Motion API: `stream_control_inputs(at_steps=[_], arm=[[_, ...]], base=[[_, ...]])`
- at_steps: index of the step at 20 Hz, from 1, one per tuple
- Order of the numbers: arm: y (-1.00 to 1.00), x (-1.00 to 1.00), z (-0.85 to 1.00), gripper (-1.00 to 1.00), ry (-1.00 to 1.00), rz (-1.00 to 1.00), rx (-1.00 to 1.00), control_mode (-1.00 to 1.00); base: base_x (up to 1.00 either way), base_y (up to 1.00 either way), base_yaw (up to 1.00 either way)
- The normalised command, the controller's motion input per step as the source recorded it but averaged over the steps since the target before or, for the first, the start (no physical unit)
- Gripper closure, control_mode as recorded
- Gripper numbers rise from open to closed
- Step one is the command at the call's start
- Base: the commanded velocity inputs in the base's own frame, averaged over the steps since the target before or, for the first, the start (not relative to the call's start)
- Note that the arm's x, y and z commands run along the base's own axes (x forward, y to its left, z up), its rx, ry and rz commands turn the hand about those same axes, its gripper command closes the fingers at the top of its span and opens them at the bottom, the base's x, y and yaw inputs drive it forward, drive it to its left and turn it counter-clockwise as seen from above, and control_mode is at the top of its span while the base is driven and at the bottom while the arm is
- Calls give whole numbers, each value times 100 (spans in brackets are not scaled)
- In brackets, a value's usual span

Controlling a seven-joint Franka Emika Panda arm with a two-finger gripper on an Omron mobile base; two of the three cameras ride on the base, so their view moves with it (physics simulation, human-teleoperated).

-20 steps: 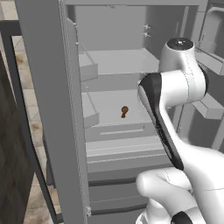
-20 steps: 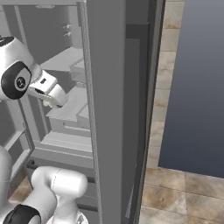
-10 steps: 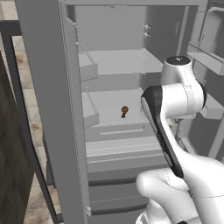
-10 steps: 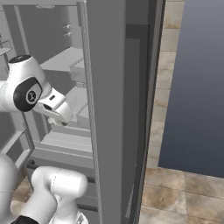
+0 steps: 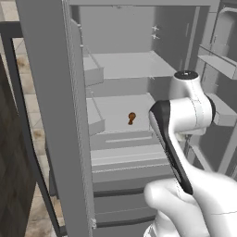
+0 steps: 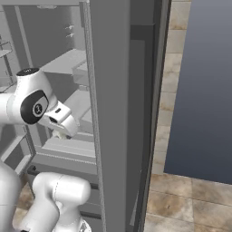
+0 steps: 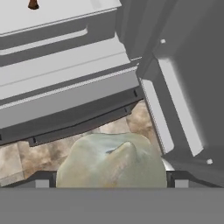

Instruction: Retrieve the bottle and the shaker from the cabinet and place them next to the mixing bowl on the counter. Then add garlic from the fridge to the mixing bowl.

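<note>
The fridge (image 5: pixel 121 68) stands open in front of me, pale grey inside, with flat shelves and drawers. My gripper (image 7: pixel 111 180) hangs low before its drawers, its hand also seen in the right base view (image 6: pixel 60 123). A pale beige garlic bulb (image 7: pixel 111 159) fills the gap between the dark fingertips (image 7: pixel 43 179), held clear above the tiled floor. The bottle, shaker, cabinet, mixing bowl and counter are out of view.
A small brown object (image 5: pixel 131 118) sits on the middle fridge shelf (image 5: pixel 115 109), also at the top of the hand view (image 7: pixel 33 4). The open fridge doors (image 5: pixel 51 115) (image 6: pixel 118 113) flank the arm, with door bins (image 5: pixel 217 62) on the right. Tiled floor (image 6: pixel 190 199) lies to the right.
The arm has sunk and drawn back from the shelves, carrying the hand down towards the drawers. The brown object on the shelf has stayed put.
</note>
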Motion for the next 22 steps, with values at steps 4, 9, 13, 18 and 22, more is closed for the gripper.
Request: stream_control_inputs(at_steps=[4,9,13,18,22], arm=[[1,0,-1,100,0,1,0,-100],[0,0,0,100,0,0,0,100],[0,0,0,100,0,0,0,100],[0,0,0,100,0,0,0,100],[0,0,0,100,0,0,0,100]], base=[[0,0,0],[-43,0,-5],[-73,0,-12],[-63,0,-16],[-45,0,-21]])
